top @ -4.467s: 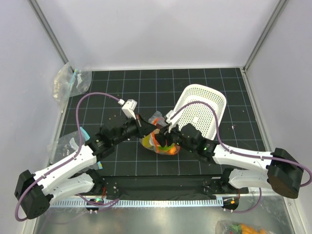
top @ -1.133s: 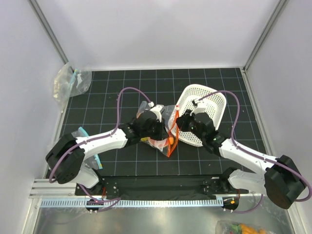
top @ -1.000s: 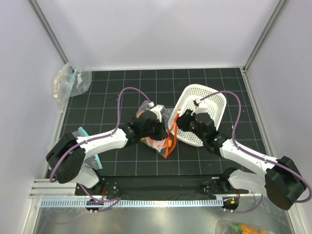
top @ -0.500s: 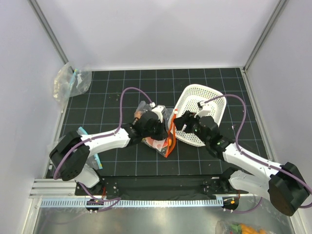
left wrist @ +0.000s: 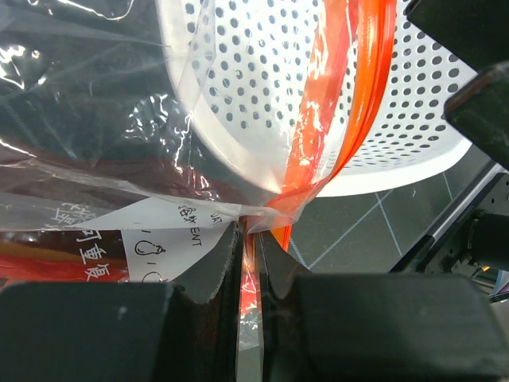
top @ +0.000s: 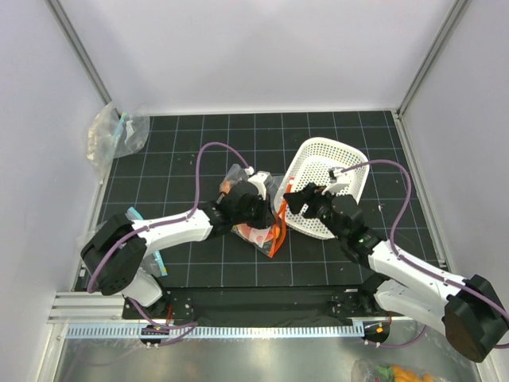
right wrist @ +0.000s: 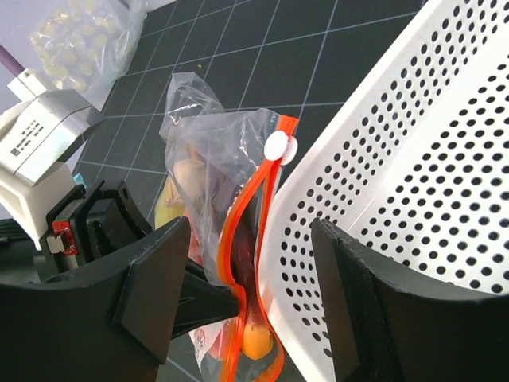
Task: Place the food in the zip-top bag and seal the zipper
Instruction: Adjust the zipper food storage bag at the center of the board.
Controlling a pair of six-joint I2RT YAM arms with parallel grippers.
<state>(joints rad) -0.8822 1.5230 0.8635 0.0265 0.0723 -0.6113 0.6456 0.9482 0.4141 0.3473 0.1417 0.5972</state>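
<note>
Sealing well calls for the left gripper (left wrist: 248, 235), clamped tight on the zipper (left wrist: 358, 103), to anchor the strip taut. Meanwhile the right gripper (right wrist: 248, 239), fingers spread wide and empty, should close on the white slider (right wrist: 277, 148) and draw it along the whole strip without snagging the basket (right wrist: 413, 159). The bag (top: 256, 231) lies between the arms, touching the basket's side. It is clear and crinkled, the food (right wrist: 256, 344) shows inside, and its red-orange mouth seems to gape, so it looks unsealed.
</note>
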